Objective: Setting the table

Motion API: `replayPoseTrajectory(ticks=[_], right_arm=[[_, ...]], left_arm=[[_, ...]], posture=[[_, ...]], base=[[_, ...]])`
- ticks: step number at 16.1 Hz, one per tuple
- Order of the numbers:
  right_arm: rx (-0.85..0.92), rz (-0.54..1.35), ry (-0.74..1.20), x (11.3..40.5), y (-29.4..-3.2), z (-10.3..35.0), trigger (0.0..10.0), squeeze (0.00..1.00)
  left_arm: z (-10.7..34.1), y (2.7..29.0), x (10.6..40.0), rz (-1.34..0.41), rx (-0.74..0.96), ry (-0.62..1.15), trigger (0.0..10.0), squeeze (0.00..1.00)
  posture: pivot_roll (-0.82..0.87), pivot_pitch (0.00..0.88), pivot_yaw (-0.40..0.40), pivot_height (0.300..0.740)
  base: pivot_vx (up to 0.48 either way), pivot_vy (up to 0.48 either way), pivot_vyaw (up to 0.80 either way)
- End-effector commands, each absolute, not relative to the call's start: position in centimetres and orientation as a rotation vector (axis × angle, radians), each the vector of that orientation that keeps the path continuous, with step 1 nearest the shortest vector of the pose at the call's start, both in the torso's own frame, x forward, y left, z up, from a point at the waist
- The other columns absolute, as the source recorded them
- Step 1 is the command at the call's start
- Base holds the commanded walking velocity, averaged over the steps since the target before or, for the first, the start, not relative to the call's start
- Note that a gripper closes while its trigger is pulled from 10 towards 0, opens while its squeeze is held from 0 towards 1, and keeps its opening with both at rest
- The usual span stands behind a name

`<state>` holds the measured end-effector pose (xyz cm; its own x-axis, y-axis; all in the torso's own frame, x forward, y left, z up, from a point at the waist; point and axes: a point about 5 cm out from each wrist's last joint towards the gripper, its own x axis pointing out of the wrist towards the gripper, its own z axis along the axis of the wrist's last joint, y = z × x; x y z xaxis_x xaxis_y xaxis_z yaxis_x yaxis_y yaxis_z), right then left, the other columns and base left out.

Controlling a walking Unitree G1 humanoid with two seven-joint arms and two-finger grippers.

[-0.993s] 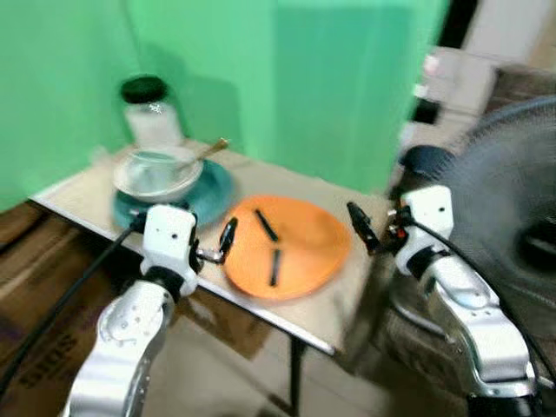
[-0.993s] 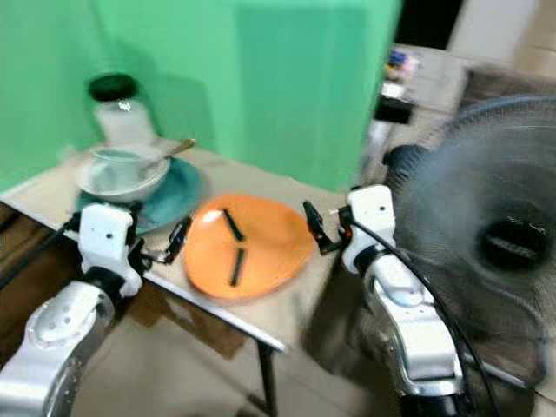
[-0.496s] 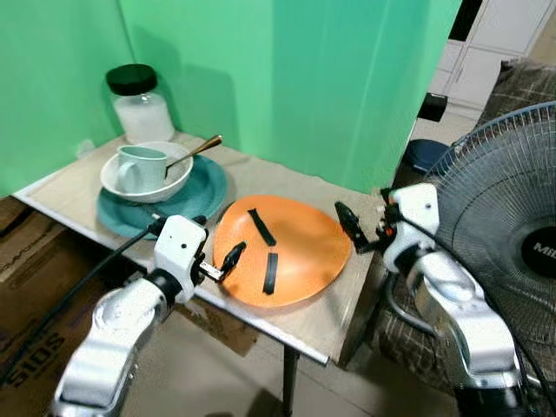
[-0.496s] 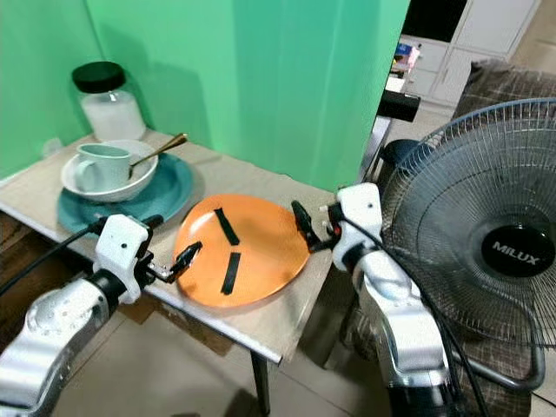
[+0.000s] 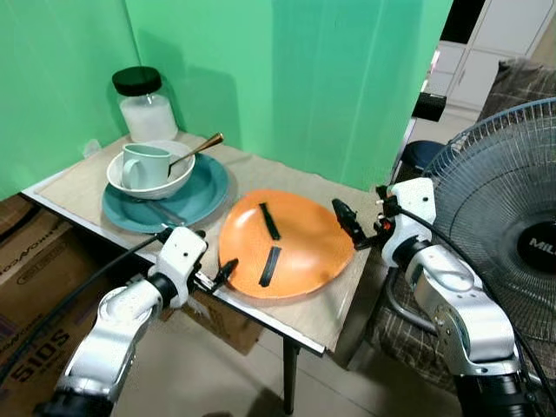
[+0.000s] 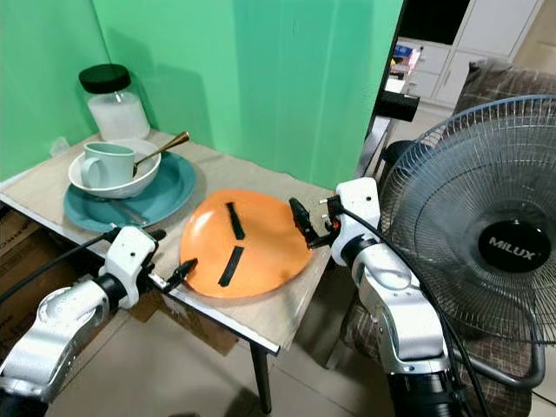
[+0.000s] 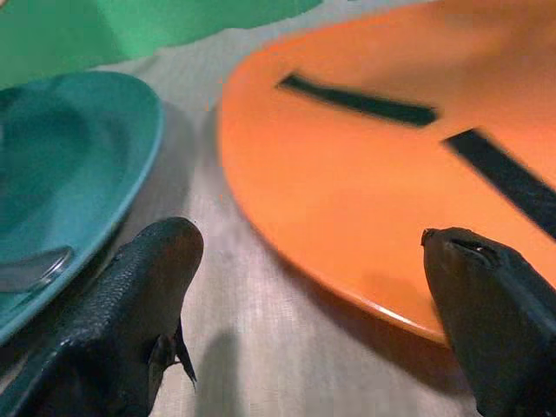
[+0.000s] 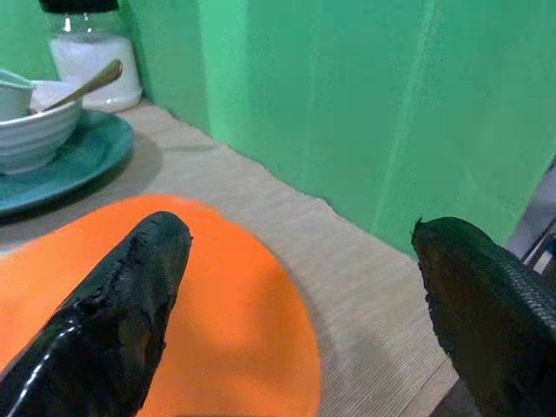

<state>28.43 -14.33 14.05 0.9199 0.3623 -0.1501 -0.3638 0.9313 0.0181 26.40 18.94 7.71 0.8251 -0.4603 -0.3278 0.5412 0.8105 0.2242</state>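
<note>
The orange plate (image 5: 285,244) lies flat on the table (image 5: 252,178), near the front edge and toward its right end, with two black strips on its face. We have a gripper on either side of it, and that looks like the reason for our stance: we judge we are lining up to take the plate by its rim from both sides.

Our left gripper (image 5: 217,276) sits low at the table's front edge, just beside the plate's near-left rim, its two black fingers (image 7: 130,313) spread apart with nothing between them. Through the left wrist camera the rim passes between the fingertips' line of sight, so the opening is aimed at the plate's edge rather than at its middle.

Our right gripper (image 5: 346,221) hovers at the plate's far-right rim, fingers likewise wide apart and empty, pointing back across the plate toward the left.

Further out to the left, a teal plate (image 5: 201,193) carries a white bowl (image 5: 165,182), which holds a pale green mug (image 5: 139,165) and a spoon (image 5: 196,149) leaning out over the bowl's lip. That stack sits close beside the orange plate, apart from it by a narrow gap of tabletop. Behind the stack stands a jar (image 5: 146,106) with a black lid, against the green backdrop (image 5: 347,78). A standing fan (image 5: 512,217) is just off the table's right end, close to our right arm, so a wide swing there could catch its grille.
</note>
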Motion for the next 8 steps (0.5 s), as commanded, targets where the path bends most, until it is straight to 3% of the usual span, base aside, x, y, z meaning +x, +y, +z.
replayPoseTrajectory(ticks=[1, 8], right_arm=[[0.016, 0.389, 0.179, 28.6, -14.3, 14.0, 10.0, 0.0], [0.301, 0.392, 0.514, 28.3, -15.9, 11.8, 10.0, 0.0]], left_arm=[[6.1, 19.7, 25.8, -0.533, 0.336, 0.354, 10.0, 0.0], [4.9, 19.7, 25.3, -0.543, 0.35, 0.355, 10.0, 0.0]], posture=[[0.11, 0.0, 0.007, 0.74], [0.11, 0.0, 0.006, 0.74]], base=[[0.0, 0.0, 0.0], [0.0, 0.0, 0.0]])
